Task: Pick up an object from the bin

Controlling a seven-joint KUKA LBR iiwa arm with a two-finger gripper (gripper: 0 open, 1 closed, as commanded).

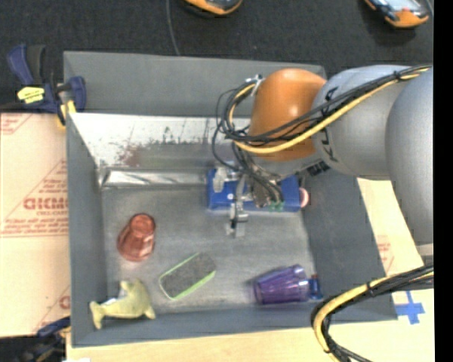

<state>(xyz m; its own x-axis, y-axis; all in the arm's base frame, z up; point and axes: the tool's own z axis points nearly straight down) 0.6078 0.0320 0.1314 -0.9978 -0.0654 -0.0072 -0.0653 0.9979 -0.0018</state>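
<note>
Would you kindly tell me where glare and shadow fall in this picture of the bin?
In the camera view, glare whitens the bin's far wall; its right wall lies darker beneath the arm.

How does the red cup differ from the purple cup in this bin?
The red cup is translucent red; the purple cup is darker purple. The red cup sits on the bin's left, the purple cup near its lower right corner. The purple cup lies on its side; the red cup seems to stand narrow end up. Both are small tapered cups.
</note>
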